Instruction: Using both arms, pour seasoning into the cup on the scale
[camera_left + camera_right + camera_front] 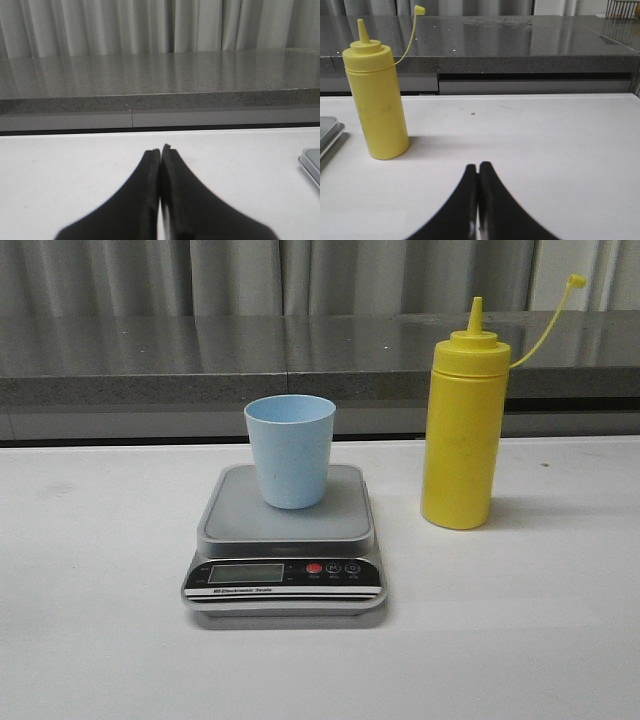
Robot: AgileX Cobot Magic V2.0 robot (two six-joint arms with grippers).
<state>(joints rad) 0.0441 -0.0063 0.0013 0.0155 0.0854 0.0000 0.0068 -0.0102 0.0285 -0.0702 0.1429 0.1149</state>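
Observation:
A pale blue cup (290, 450) stands upright on the platform of the silver-grey scale (285, 560) at the table's middle. To its right the tall yellow seasoning bottle (462, 430) stands upright, cap strap hanging off to the right; the right wrist view shows the same bottle (377, 105). No arm shows in the front view. My left gripper (161, 149) is shut and empty over bare table, with a corner of the scale (311, 165) off to one side. My right gripper (478, 166) is shut and empty, well short of the bottle.
A grey stone ledge (200, 360) runs along the back of the white table, with curtains behind it. An edge of the scale (327, 132) shows beside the bottle in the right wrist view.

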